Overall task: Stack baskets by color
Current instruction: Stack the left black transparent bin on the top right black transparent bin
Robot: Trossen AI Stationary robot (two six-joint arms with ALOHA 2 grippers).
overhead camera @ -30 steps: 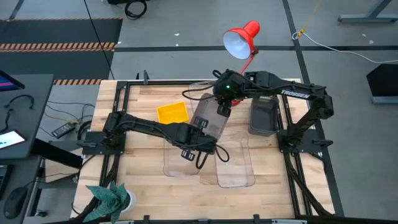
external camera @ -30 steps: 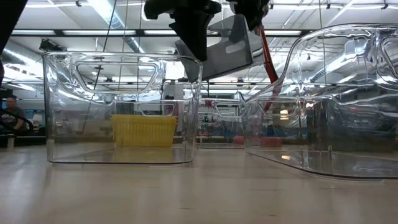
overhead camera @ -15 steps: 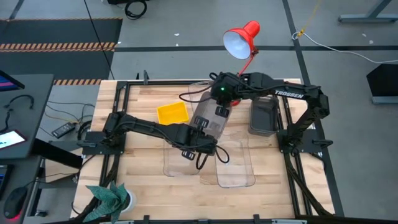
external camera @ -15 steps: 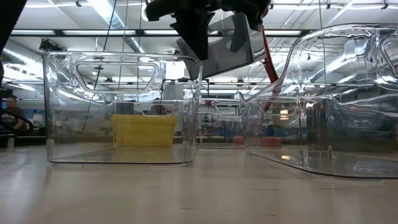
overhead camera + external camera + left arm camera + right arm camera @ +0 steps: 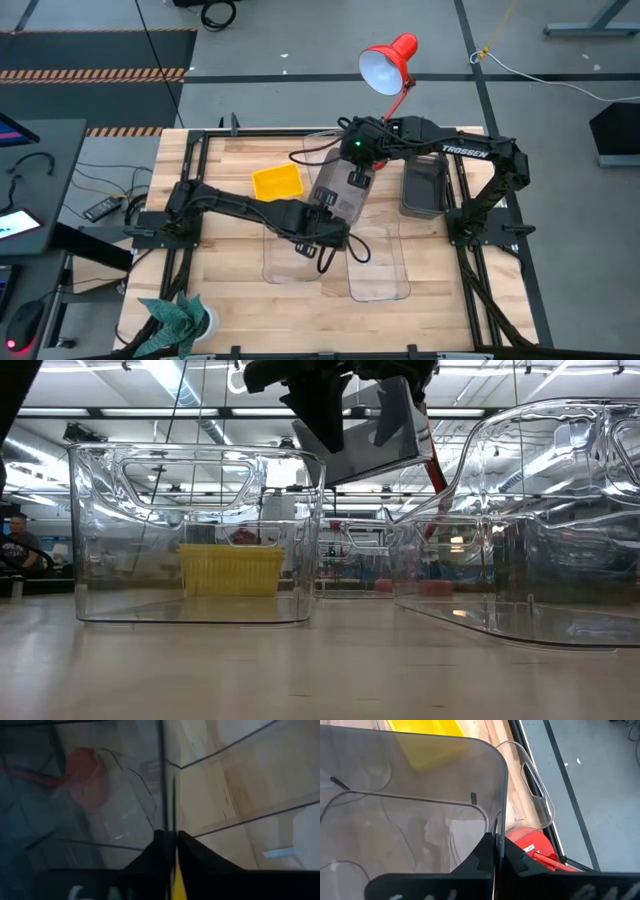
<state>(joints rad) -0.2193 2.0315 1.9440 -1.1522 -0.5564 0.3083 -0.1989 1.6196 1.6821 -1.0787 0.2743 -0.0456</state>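
Note:
A smoky grey basket (image 5: pixel 340 192) hangs tilted above the table's middle, also seen in the low view (image 5: pixel 375 445). My left gripper (image 5: pixel 325 208) is shut on its near end. My right gripper (image 5: pixel 355 178) is shut on its far end. On the wood beneath rest a yellow basket (image 5: pixel 278 182), a second grey basket (image 5: pixel 425 187) at the right, and two clear baskets (image 5: pixel 292 258) (image 5: pixel 378 265) at the near side. All of these rest on their bases. My left gripper pinches the grey basket's thin wall edge (image 5: pixel 173 810) between its two fingers, one on each face. It comes slanting down from the table's left. The basket is lifted clear of the table. My right gripper pinches the grey basket's end wall at its rim (image 5: pixel 501 810), near a rounded corner. One finger is inside the basket and one outside. It slants down from the far right. The basket hangs clear, tilted.
A red desk lamp (image 5: pixel 388 62) stands at the far edge behind my right arm. Another clear basket (image 5: pixel 535 785) lies near the lamp's base. A black frame (image 5: pixel 200 150) rims the table. A green plant (image 5: pixel 178 315) sits at the near left corner.
My right gripper has come slightly down onto the held grey basket's far end and shut on its wall. The basket has stayed aloft in my left gripper, tipping only a little.

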